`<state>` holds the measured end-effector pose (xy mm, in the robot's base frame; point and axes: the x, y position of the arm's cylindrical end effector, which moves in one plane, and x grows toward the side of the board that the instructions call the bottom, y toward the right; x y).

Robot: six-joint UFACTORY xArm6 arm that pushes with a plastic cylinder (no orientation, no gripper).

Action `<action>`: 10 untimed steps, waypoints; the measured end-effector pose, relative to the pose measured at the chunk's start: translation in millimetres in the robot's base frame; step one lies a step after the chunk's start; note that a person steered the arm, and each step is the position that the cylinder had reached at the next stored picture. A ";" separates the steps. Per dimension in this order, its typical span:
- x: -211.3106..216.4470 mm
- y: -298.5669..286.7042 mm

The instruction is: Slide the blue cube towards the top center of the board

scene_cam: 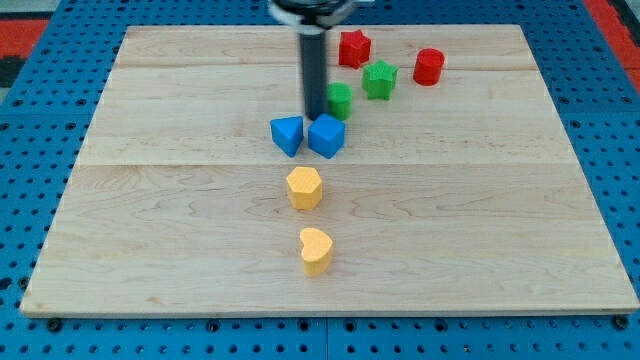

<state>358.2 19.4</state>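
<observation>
The blue cube [326,136] sits near the board's middle, a little above centre. A second blue block [287,134], wedge-like in shape, sits just left of it. My tip [314,116] stands just above the two blue blocks, at the cube's upper left corner, close to or touching it. A green round block [340,100] sits right beside the rod on its right, just above the cube.
A green star block [379,79], a red star block [354,47] and a red cylinder [429,66] lie toward the top right. A yellow hexagon block [304,187] and a yellow heart block [316,250] lie below the cube. The wooden board [150,200] rests on a blue pegboard.
</observation>
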 end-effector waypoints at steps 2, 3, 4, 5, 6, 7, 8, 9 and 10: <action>55.4 75.4; 78.6 15.5; 34.1 -32.7; -4.3 -71.4; -26.8 -85.4; -46.2 -85.4; -70.1 -74.6; -94.8 -79.9; -46.1 -40.6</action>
<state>312.1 -21.2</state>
